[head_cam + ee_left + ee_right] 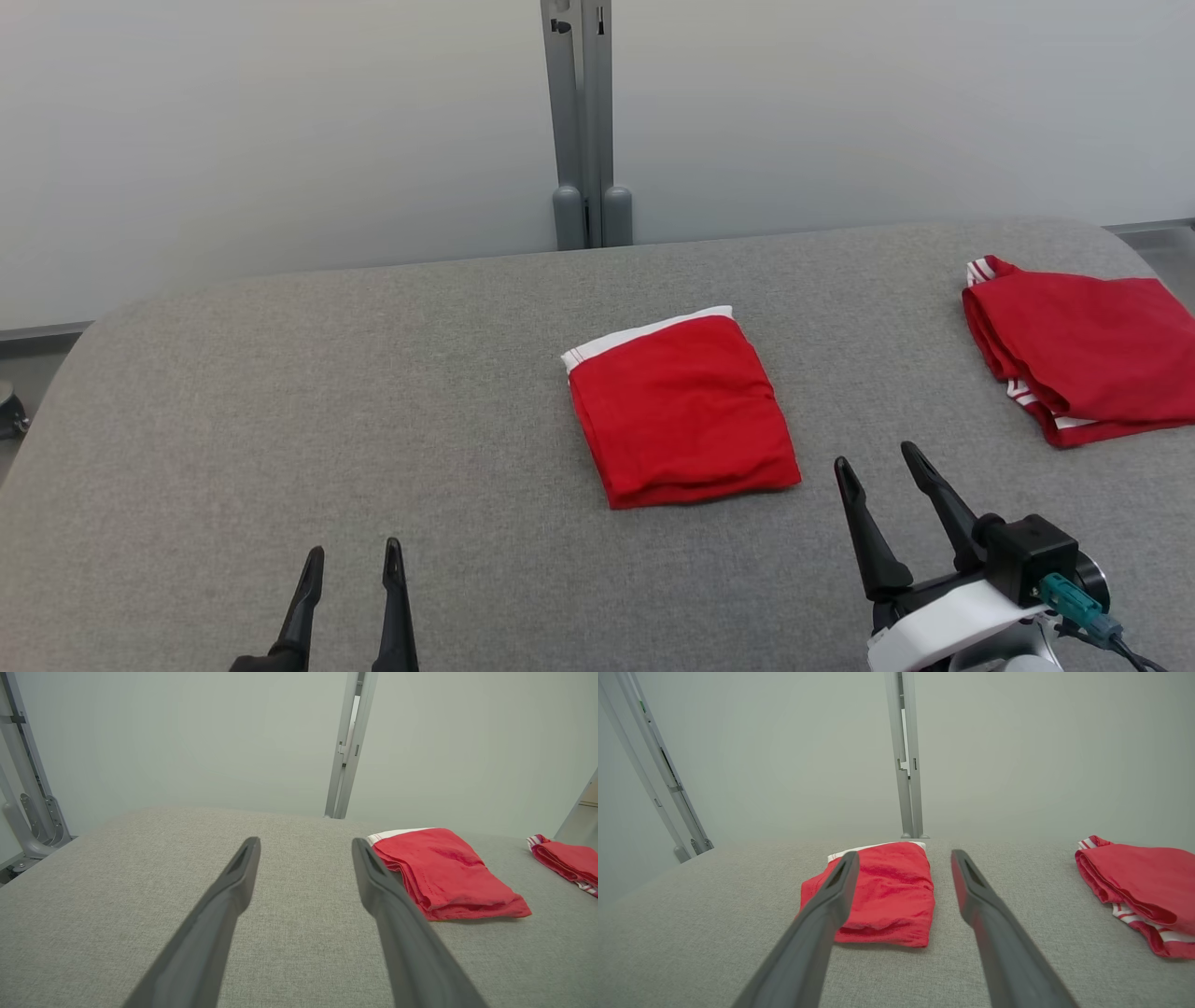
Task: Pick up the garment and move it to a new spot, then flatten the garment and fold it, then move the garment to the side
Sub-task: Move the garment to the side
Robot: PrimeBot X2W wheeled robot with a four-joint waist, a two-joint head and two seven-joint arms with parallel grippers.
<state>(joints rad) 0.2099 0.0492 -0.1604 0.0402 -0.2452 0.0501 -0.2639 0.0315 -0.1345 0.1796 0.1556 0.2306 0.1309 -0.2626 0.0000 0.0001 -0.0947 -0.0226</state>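
Note:
A red garment (680,411) with a white band along its far edge lies folded in a neat rectangle at the middle of the grey table (280,420). In the left wrist view the garment (444,872) lies to the right of the fingers; in the right wrist view the garment (882,891) lies just ahead, between the fingers. My left gripper (353,558) stands open near the front edge, well left of the garment, holding nothing. My right gripper (878,462) is open too, a little right of the garment's near corner and apart from it.
A second red garment (1083,350) with white stripes lies folded at the table's far right edge. A grey metal post (583,121) rises behind the table against a pale wall. Bare grey cloth surface spreads to the left.

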